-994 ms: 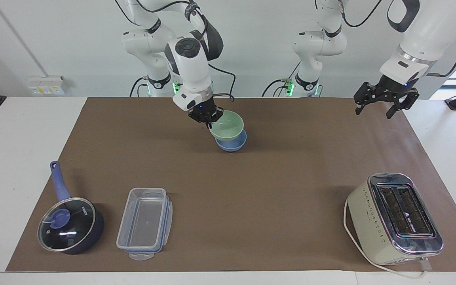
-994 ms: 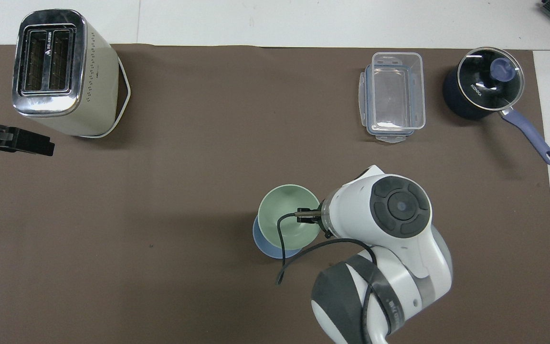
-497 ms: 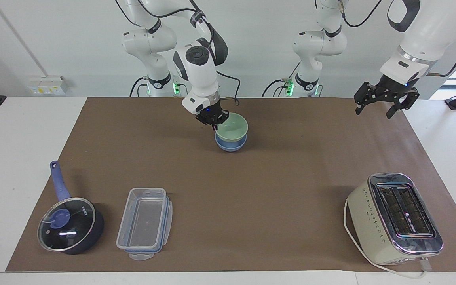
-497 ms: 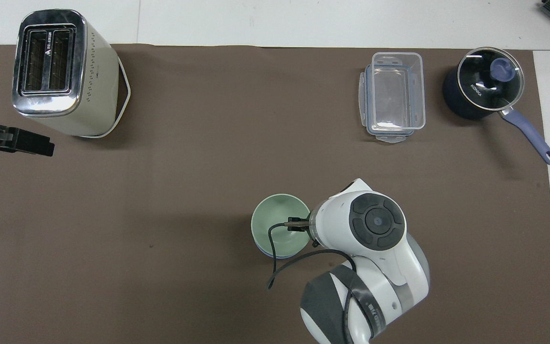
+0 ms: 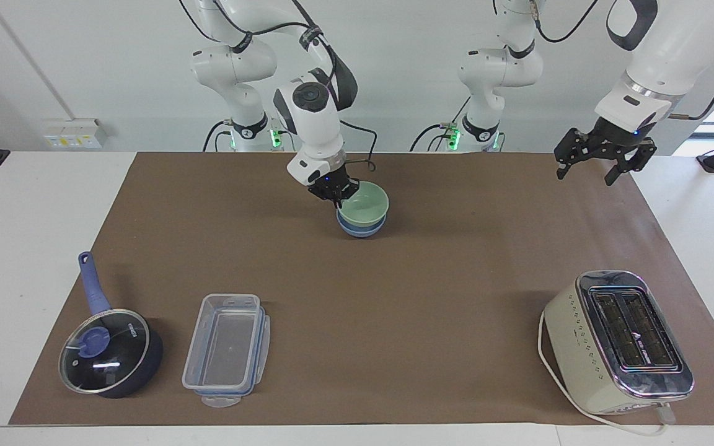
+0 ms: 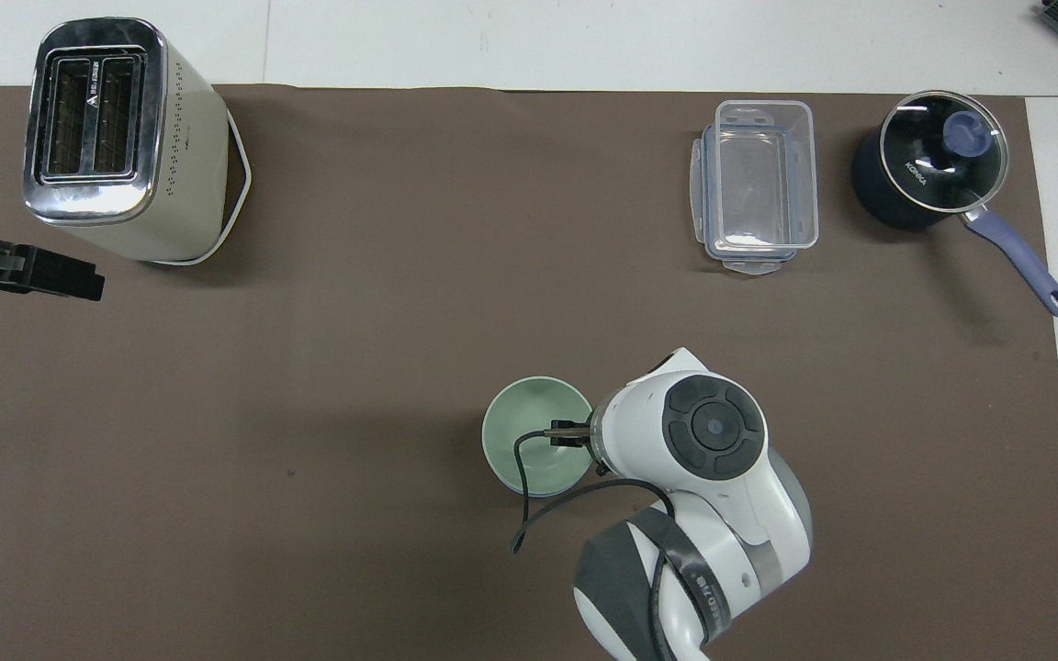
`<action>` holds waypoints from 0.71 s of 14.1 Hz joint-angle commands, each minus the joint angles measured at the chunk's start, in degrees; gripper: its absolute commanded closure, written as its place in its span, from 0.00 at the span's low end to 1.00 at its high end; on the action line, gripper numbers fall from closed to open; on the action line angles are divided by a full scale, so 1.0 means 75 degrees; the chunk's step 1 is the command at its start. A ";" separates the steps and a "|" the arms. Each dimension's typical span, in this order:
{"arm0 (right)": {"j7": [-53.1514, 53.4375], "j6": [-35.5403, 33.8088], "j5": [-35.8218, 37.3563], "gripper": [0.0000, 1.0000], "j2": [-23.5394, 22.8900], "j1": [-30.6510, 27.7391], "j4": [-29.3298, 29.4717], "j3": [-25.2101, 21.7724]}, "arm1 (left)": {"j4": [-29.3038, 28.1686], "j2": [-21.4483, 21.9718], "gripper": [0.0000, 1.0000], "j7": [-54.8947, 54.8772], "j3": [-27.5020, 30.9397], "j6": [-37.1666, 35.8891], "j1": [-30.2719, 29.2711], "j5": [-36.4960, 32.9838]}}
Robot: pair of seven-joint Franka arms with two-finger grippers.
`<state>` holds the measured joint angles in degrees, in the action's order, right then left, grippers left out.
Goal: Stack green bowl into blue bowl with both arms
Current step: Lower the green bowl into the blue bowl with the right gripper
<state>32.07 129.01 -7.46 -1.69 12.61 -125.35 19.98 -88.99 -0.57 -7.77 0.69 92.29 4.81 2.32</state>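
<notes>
Two bowls are nesting: the right gripper (image 5: 336, 197), clenched on the green bowl (image 5: 364, 202), is seating it in the blue bowl (image 5: 360, 229); next, release, while the left gripper (image 5: 603, 162) is waiting spread

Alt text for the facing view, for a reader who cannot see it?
The right gripper is shut on the rim of the green bowl, which sits nested in the blue bowl on the brown mat. The left gripper hangs open over the mat's corner, waiting.
</notes>
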 commanded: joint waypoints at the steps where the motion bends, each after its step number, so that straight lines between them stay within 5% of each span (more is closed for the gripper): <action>1: -0.0068 0.0259 -0.0131 1.00 -0.0032 0.0076 -0.0150 -0.0015 | 0.0111 -0.0006 0.00 -0.0042 -0.0069 -0.0177 -0.0102 -0.0134; 10: -0.0127 0.0259 -0.0131 1.00 -0.0056 0.0135 -0.0150 -0.0015 | 0.0123 0.0006 0.00 -0.0042 -0.0069 -0.0189 -0.0102 -0.0146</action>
<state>32.06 129.51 -7.46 -2.13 13.58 -125.99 19.98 -88.99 -0.57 -7.77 0.69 92.24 4.81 2.32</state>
